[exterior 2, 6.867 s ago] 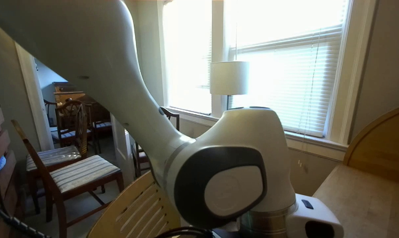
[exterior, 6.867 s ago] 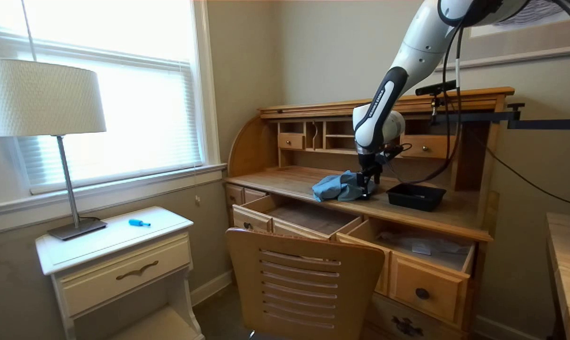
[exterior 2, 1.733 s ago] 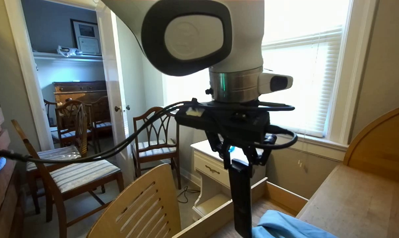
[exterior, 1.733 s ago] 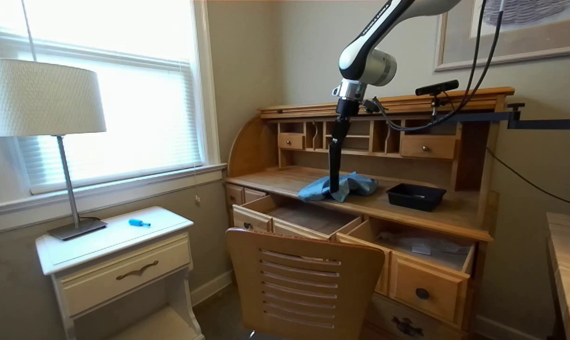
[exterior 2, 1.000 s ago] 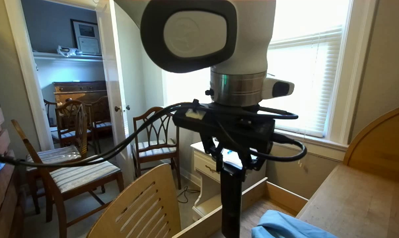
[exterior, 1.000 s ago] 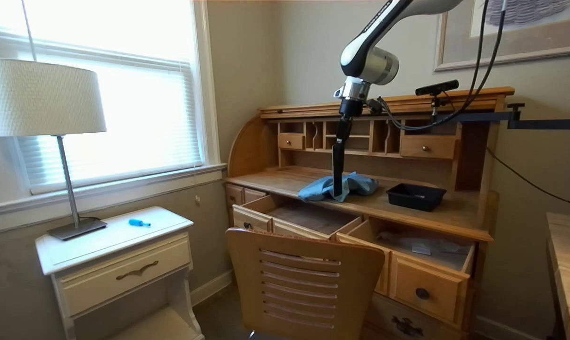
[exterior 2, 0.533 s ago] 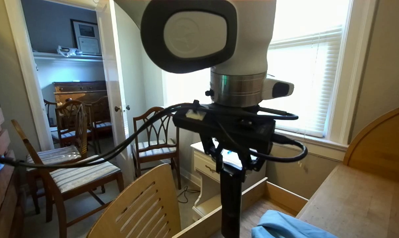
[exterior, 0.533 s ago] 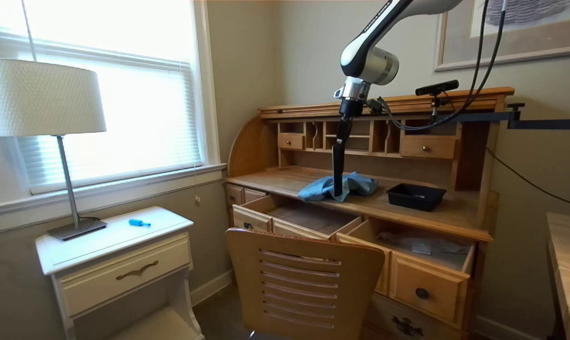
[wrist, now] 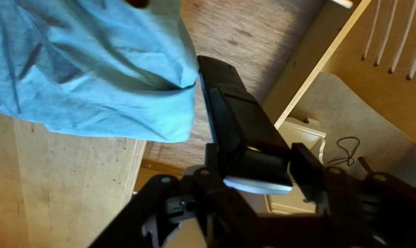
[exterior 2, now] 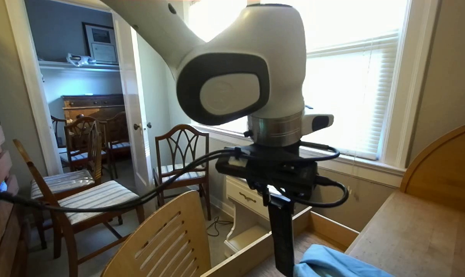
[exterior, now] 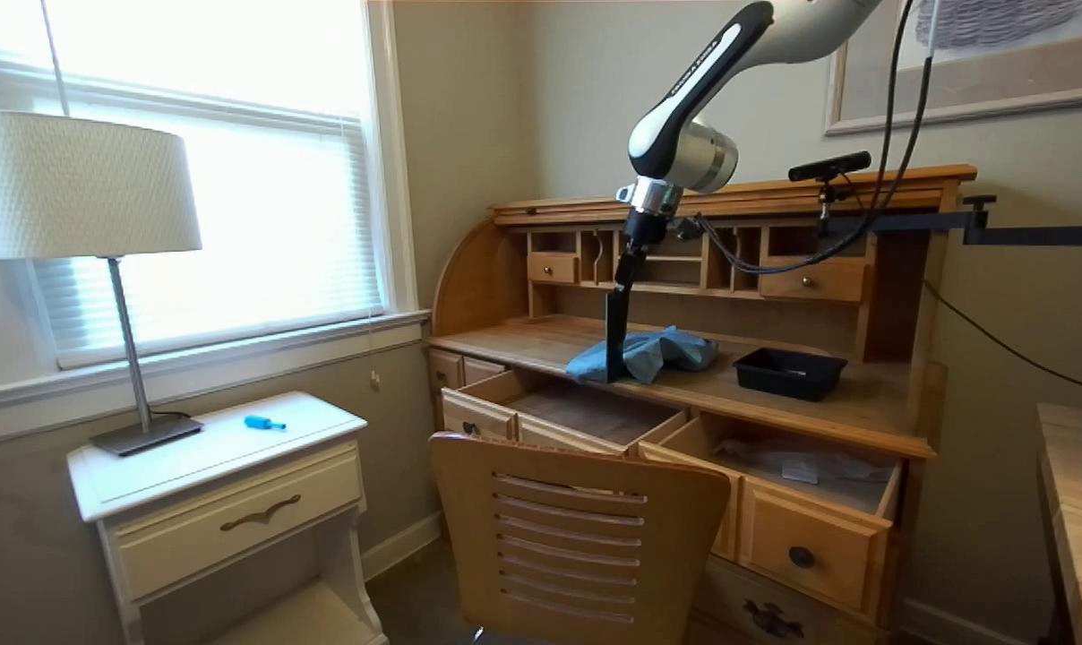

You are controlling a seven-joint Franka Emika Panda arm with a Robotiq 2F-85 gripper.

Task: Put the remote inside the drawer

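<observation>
The remote [wrist: 242, 110] is a long black bar with a pale end, and my gripper [wrist: 256, 158] is shut on it near that end. It hangs almost upright, slightly tilted, in both exterior views, where the remote [exterior 2: 282, 238] extends below the gripper [exterior 2: 276, 190]. Pulled out beneath the desktop is a wooden drawer [exterior: 480, 417]. The wrist view shows the remote's far end over the floor of the drawer [wrist: 235, 38], close beside the blue cloth. In an exterior view the remote [exterior: 615, 336] covers part of that cloth.
A crumpled blue cloth [exterior: 666, 354] lies on the desktop and overhangs its front edge. A black tray [exterior: 790, 373] stands beside it. Another drawer [exterior: 814, 537], holding clear plastic, is pulled out. A chair back [exterior: 577, 537] stands before the desk. A camera on a bar [exterior: 829, 167] juts over the desktop.
Several seconds ago my gripper was down at the cloth; it has since risen with the remote held. Over the last half second, gripper and remote have moved lower. The cloth has shifted since the earliest frame.
</observation>
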